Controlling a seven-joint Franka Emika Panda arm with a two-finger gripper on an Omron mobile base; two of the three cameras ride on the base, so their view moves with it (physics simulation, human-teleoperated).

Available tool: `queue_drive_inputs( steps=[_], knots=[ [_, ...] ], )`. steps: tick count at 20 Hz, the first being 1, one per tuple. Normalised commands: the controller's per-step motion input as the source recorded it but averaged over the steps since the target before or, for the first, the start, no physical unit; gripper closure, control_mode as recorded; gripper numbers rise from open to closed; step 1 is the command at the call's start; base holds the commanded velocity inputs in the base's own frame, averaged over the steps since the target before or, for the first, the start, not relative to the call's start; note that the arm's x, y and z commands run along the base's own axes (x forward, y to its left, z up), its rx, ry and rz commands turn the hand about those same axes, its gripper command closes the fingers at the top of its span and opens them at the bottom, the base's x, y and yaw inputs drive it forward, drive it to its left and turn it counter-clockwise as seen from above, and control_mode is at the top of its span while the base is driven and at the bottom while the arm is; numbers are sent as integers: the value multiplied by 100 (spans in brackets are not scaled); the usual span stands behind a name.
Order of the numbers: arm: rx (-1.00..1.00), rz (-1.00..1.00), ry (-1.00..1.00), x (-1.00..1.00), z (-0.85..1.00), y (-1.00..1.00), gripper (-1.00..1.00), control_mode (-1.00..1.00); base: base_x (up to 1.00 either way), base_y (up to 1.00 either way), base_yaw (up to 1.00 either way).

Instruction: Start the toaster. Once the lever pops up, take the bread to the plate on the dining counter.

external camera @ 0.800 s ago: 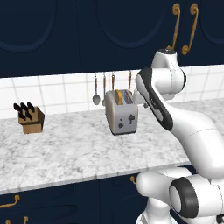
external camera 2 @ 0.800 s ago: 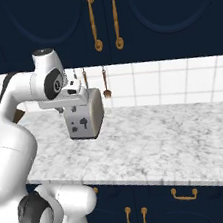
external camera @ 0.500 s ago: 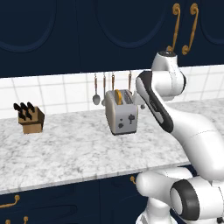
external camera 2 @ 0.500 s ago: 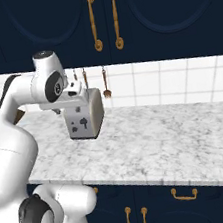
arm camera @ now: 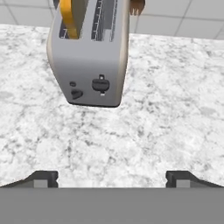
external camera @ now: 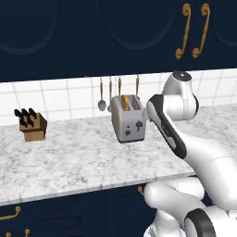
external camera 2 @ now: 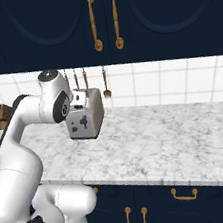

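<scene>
The end effector (arm camera: 112, 177) has its two fingertips spread wide apart, with nothing between them, and it hangs above bare marbled surface (arm camera: 175, 109). Straight ahead of it, a little way off and not touching, stands the toaster (arm camera: 89, 57), its narrow face turned toward the end effector. On that face the lever (arm camera: 100, 84) sits as a small dark knob in its slot, with two smaller dark controls just to its left. The bread (arm camera: 69, 17) stands upright in the toaster's left slot as seen from the hand, its golden crust rising above the top; the slot beside it looks dark.

In the left base view the toaster (external camera: 128, 118) stands on the surface just left of the arm's forearm, and utensils (external camera: 102, 95) hang on the tiled wall behind it. A knife block (external camera: 31, 126) stands well off to the left, far from the end effector.
</scene>
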Motion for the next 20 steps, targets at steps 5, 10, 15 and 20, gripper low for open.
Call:
queue_drive_inputs(
  steps=[5, 10, 15, 20],
  knots=[
    [0, 0, -26, 27, -9, -1, -100, -100, 0, 0, 0],
    [0, 0, -10, 67, -8, 0, -100, -100, 0, 0, 0],
    [0, 0, -1, 58, -3, 0, -100, -100, 0, 0, 0],
    [0, 0, 0, 35, -3, 0, -100, -100, 0, 0, 0]
  ],
)
